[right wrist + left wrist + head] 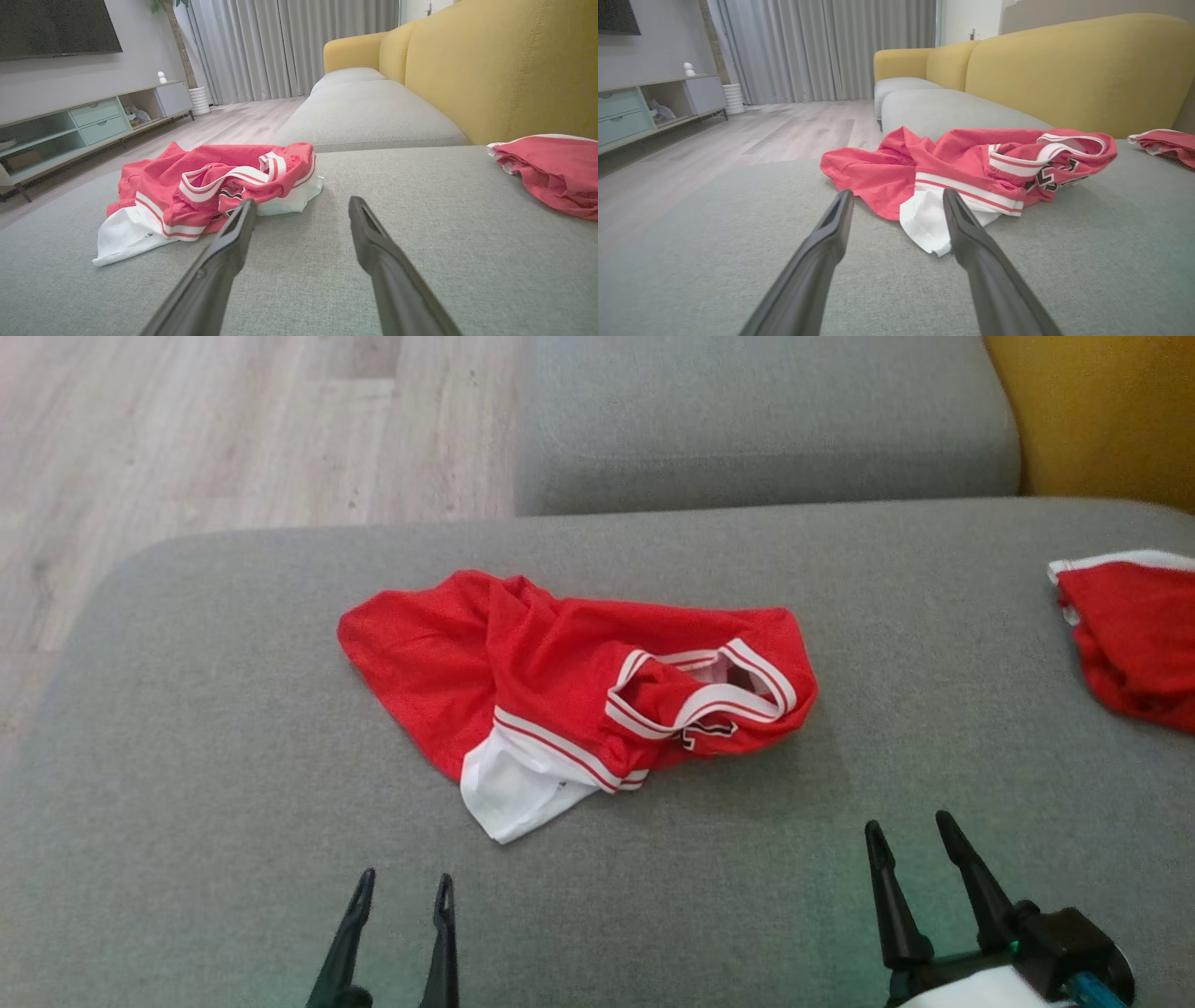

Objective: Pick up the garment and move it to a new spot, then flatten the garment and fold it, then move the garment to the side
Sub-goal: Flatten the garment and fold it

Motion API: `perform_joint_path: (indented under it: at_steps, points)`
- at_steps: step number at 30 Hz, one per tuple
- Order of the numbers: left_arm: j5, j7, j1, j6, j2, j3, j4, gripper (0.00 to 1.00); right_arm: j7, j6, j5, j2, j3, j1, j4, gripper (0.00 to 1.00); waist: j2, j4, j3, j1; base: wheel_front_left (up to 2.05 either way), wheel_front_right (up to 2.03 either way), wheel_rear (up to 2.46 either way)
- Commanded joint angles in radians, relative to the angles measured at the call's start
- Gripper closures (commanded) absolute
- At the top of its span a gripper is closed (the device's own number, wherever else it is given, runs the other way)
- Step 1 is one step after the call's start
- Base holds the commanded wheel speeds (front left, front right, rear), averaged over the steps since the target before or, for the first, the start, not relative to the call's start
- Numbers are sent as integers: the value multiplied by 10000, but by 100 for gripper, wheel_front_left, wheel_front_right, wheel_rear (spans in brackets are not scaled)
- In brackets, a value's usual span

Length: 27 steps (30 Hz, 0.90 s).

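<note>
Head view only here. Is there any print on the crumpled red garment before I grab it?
Observer: Yes, the left wrist view shows black-and-white lettering on the garment, below its striped trim.
Operator: Any white besides the near flap?
Observer: Yes, the right wrist view shows more white fabric poking out under its right edge.
Operator: What's across the room?
Observer: A low cabinet with drawers and grey curtains.
</note>
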Motion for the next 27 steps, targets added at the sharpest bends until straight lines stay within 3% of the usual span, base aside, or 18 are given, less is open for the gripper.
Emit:
perform_joint_path:
  at_steps: [1, 6, 9, 17, 24, 25, 26, 27]
  points:
    - [-46, -80, -615, -97, -133, 277, -169, 0, -38, -7, -63, -81, 255, -391, -356, 0, 0, -137, 190, 0, 0, 0, 0]
    - [187, -80, -1762, -664, -161, -185, 818, 0, -38, -7, -61, -246, 290, -731, -589, 0, 0, -540, 1008, 0, 0, 0, 0]
    - [413, -80, -3309, -1033, -180, -616, 2121, 0, -38, -7, 63, -319, 263, -1163, -834, 0, 0, -897, 1784, 0, 0, 0, 0]
    - [851, -80, -6149, -1591, -164, -1239, 4330, 0, -38, -7, 212, -315, 377, -1863, -918, 0, 0, -1684, 2878, 0, 0, 0, 0]
    - [984, -80, -7607, -1949, 30, -1453, 6200, 0, -38, -7, 299, -235, 421, -2147, -838, 0, 0, -2175, 3192, 0, 0, 0, 0]
    - [979, -80, -7737, -1980, 47, -1477, 6236, 63, -38, -7, 313, -223, 443, -2178, -819, 0, 0, -2244, 3200, 0, 0, 0, 0]
    - [956, -80, -7820, -2041, 53, -1525, 6215, 100, -38, -7, 331, -210, 460, -2207, -800, 0, 0, -2313, 3193, 0, 0, 0, 0]
    - [946, -80, -7875, -2116, 58, -1612, 6152, 100, -38, -7, 348, -195, 477, -2227, -778, 0, 0, -2382, 3171, 0, 0, 0, 0]
